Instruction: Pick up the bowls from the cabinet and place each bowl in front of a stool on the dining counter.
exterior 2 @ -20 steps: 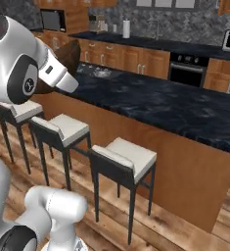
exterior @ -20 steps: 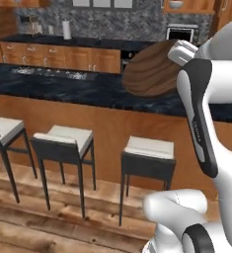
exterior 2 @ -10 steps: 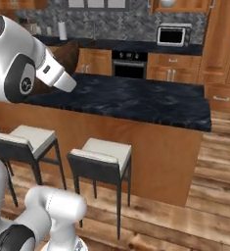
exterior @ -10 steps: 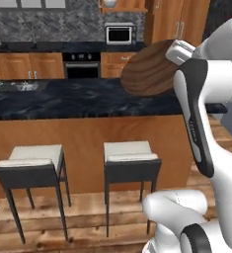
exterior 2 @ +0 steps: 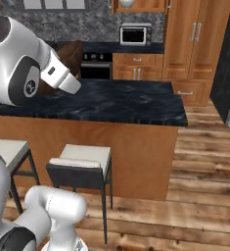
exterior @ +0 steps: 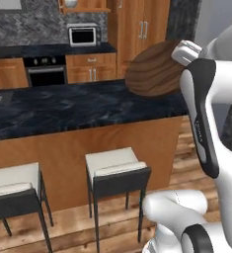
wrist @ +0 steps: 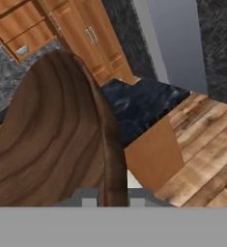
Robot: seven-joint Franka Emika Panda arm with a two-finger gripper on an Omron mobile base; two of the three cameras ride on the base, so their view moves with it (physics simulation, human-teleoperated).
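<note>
Bowl of dark wood is carried high on edge in front of the tabletop, its rim clamped in the pincer, with a stool below in front. Gripped by the rim alone, it may swing or slip during lowering and strike the stone. The fingertips are cropped at the hand view's bottom, so depth of hold is unclear.
</note>
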